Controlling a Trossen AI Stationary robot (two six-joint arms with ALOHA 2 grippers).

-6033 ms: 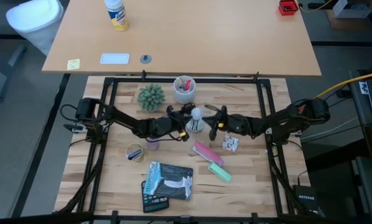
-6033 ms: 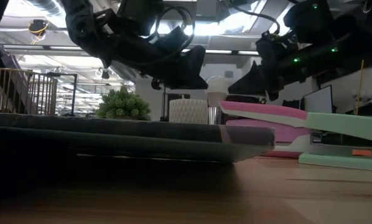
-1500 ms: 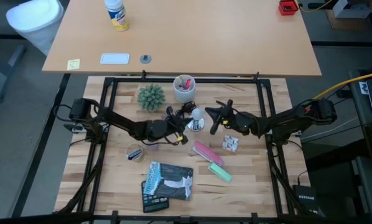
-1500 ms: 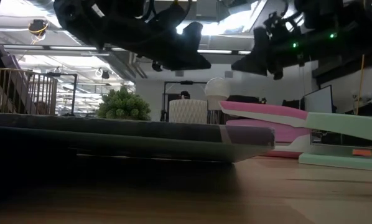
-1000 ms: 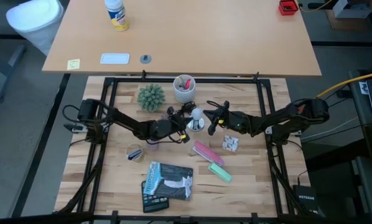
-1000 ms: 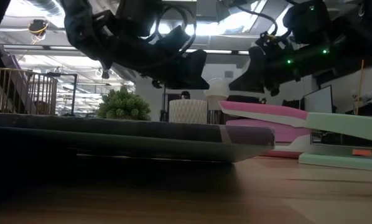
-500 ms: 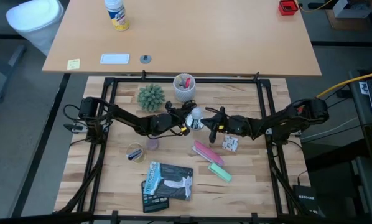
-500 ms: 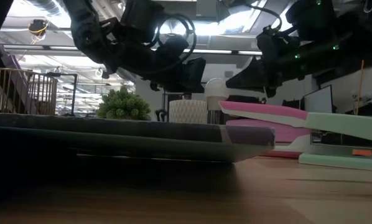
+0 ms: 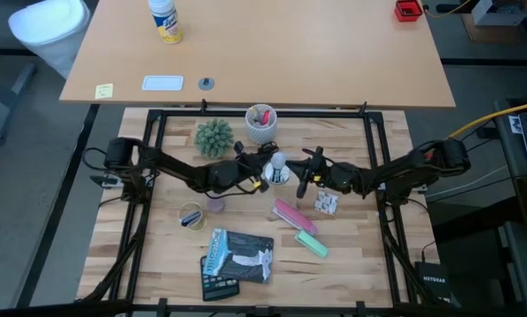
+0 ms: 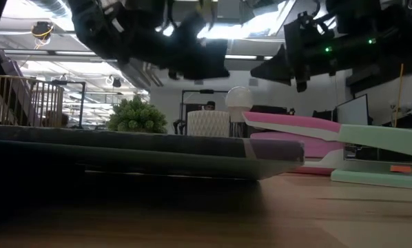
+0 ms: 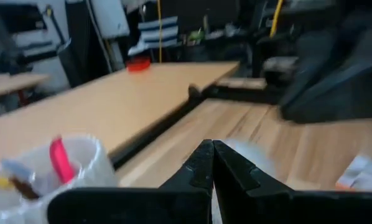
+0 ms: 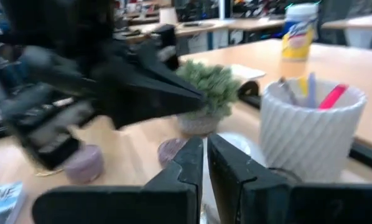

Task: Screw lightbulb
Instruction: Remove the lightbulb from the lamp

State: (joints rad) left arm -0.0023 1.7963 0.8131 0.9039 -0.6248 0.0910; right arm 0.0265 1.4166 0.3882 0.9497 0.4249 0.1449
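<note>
Flanking the upright lightbulb (image 9: 278,161), both grippers, left (image 9: 262,169) and right (image 9: 304,173), have closed, empty jaws; a sideways nudge could topple it.

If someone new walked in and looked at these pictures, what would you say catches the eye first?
Most striking are the two dark arms meeting at the table's middle: the left gripper and the right gripper flank the lightbulb, which stands upright on a shiny round fixture. Just behind it sits a white cup of pens beside a small green plant. Nearer the front lie a pink stapler and a mint-green one.
</note>
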